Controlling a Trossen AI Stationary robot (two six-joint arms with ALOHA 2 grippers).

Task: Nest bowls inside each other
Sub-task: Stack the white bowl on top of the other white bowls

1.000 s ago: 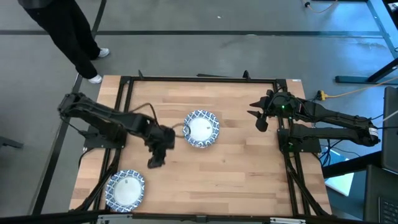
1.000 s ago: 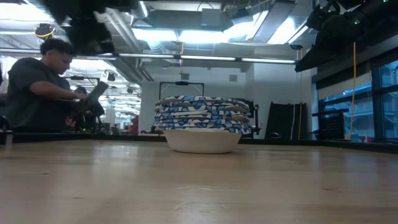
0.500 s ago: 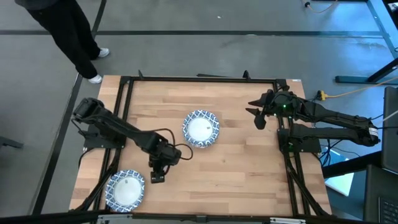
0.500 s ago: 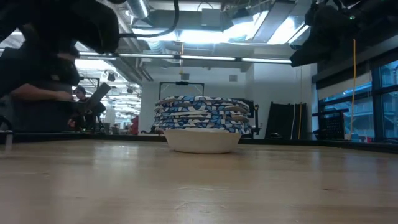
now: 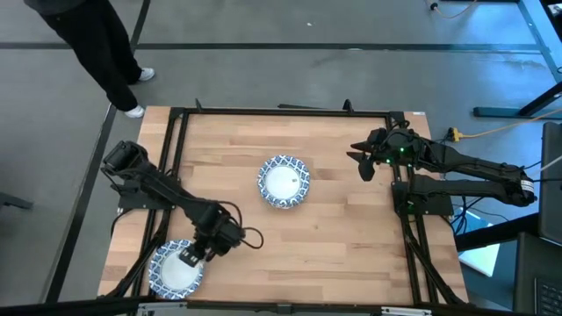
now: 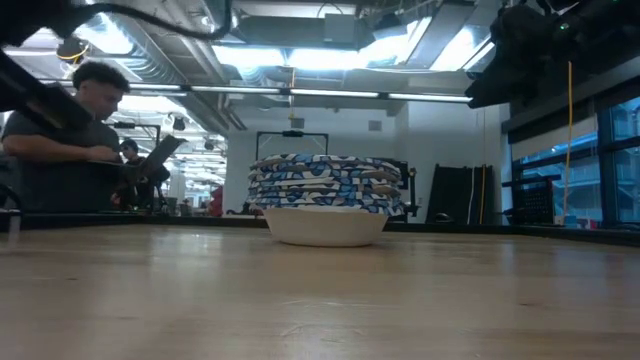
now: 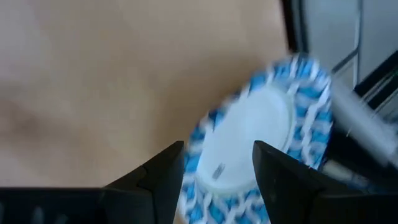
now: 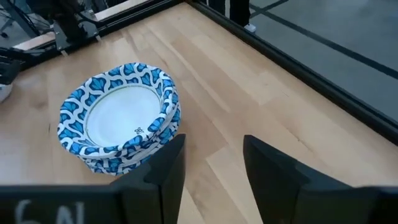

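Most bowls sit nested in the centre stack; one lone bowl remains at seven o'clock, the left gripper over it, fingers apart, empty.

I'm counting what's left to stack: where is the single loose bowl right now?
In the high view the loose bowl sits at the table's near-left corner, directly under the open left gripper, well apart from the nested stack near mid-table.

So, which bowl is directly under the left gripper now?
The single bowl at the table's near left corner. The left gripper hangs open over it, while the stack of bowls stands apart at the table's middle.
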